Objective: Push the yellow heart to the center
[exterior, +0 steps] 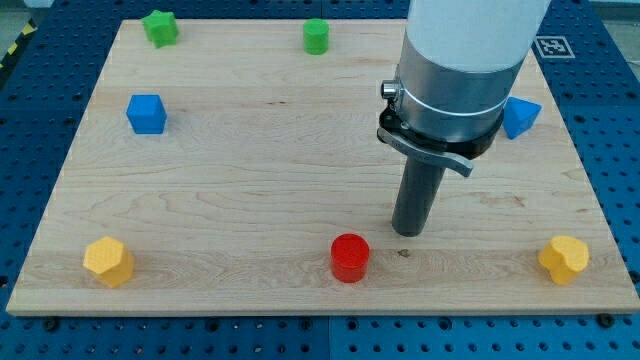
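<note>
Seven blocks can be seen on the wooden board (250, 190), and going from the view's left they run so: a yellow hexagon-like block (108, 261) near the bottom left corner, a blue cube (146, 113) above it, a green star-like block (160, 27) at the top left, a green cylinder (316, 36) along the top edge, a red cylinder (350, 257) low in the middle, a blue block (520, 116) at the right, and the yellow heart (564, 259) near the bottom right corner. My tip (409, 232) rests on the board just to the upper right of the red cylinder, close but apart from it, and well apart from the yellow heart; it touches no block and pushes nothing. The arm's wide grey and white body hides the blue block's left part, so its shape is hard to tell, and the body itself is cut off by the view's top. Around the board lies a blue perforated table (610, 150), with a black-and-white marker (553, 45) at the upper right
</note>
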Robot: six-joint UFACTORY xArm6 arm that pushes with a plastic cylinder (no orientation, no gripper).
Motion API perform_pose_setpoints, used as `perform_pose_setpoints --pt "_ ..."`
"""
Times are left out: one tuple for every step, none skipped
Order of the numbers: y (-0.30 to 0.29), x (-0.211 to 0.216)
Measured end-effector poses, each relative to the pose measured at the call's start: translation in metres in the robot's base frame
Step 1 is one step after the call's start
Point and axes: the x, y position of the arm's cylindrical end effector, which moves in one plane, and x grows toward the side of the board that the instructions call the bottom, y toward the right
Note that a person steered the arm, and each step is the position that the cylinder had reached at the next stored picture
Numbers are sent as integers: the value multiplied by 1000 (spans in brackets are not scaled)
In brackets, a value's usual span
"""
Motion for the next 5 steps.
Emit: perform_pose_setpoints --pt "1 6" --pt "5 33" --pt "8 46" --pt "9 46" --pt "60 46"
